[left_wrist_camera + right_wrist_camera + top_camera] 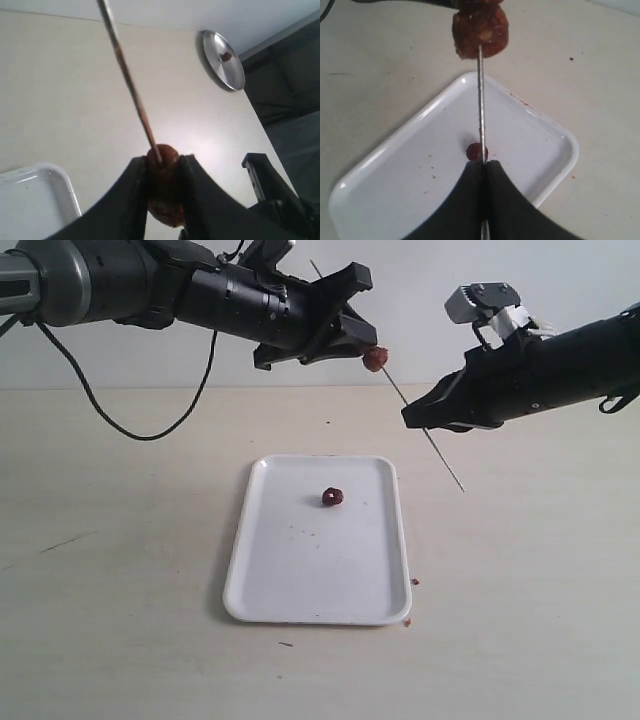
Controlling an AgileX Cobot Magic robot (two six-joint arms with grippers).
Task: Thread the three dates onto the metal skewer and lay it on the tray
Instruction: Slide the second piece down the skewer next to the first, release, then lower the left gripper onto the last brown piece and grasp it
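The step in hand is the threading of the second date (374, 359). The left gripper (368, 348) is clamped on this date and holds it in the air, above the part of the worktop (120, 540) near the edge along the wall. The right gripper (412, 418) is closed tightly on the skewer (445, 465), and the rod already goes through the fruit, because its thin end shows above the left arm.

The third date (333, 497) lies on the tray (300, 585), which sits in the middle of the worktop.

I judge that the next move calls for sliding the fruit further along the rod, keeping the rod straight through the fruit's middle. Then the left gripper must let go without pulling it back.

The right wrist view shows the rod entering the fruit about at its centre, which the exterior view is too far away to show. Only the left wrist view shows a round metal plate (225, 67) with a small dark red thing near an edge of the worktop outside the exterior view.
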